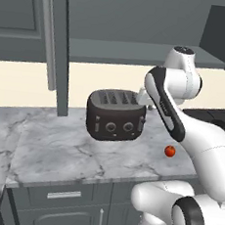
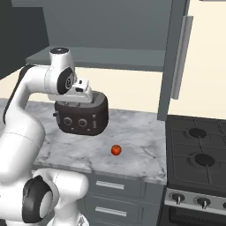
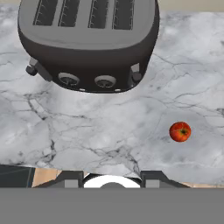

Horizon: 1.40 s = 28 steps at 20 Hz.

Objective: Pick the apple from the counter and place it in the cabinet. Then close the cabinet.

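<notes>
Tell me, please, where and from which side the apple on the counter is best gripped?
Grip the apple across its round middle, coming straight down from above. It sits alone on the bare counter, apart from the toaster, so the fingers probably have room on either side.

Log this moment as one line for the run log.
phase: pre-grasp | apple: on counter, right of toaster | gripper: open, empty | cabinet: open

One apple [image 3: 180, 131], one toaster [image 3: 89, 41] with four slots, two stove burners [image 2: 197, 133], three knobs.
</notes>
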Available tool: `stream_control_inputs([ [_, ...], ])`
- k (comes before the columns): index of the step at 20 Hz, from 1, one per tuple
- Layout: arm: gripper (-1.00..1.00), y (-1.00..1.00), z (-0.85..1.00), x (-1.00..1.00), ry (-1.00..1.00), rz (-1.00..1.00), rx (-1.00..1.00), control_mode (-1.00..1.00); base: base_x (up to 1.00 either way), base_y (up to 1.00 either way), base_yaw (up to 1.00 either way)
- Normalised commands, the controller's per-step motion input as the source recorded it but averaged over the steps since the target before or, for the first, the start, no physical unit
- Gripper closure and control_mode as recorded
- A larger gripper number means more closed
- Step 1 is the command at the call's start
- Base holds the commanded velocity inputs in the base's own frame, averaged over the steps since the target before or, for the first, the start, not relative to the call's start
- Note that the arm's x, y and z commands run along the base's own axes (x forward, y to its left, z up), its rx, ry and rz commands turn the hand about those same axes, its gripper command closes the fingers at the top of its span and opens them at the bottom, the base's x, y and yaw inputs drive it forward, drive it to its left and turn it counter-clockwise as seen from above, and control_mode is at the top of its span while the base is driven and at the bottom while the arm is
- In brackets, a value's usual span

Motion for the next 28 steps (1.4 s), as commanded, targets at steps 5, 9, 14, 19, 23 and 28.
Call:
stream_control_inputs([
  [5, -1.00, -0.11, -0.01, -0.06, 0.00, 0.00, 0.00, -1.00, 0.00, 0.00, 0.00],
  [9, -1.00, -0.44, -0.21, -0.25, 0.00, 0.00, 0.00, -1.00, 0.00, 0.00, 0.00],
  [14, -1.00, -0.49, -0.38, -0.19, 0.01, 0.00, 0.00, -1.00, 0.00, 0.00, 0.00],
  [19, -1.00, -0.38, -0.46, -0.04, 0.06, -0.04, 0.00, -1.00, 0.00, 0.00, 0.00],
  [23, -1.00, -0.35, -0.45, 0.00, 0.08, -0.06, 0.00, -1.00, 0.00, 0.00, 0.00],
  [28, -1.00, -0.37, -0.48, 0.00, 0.11, -0.07, 0.00, -1.00, 0.00, 0.00, 0.00],
])
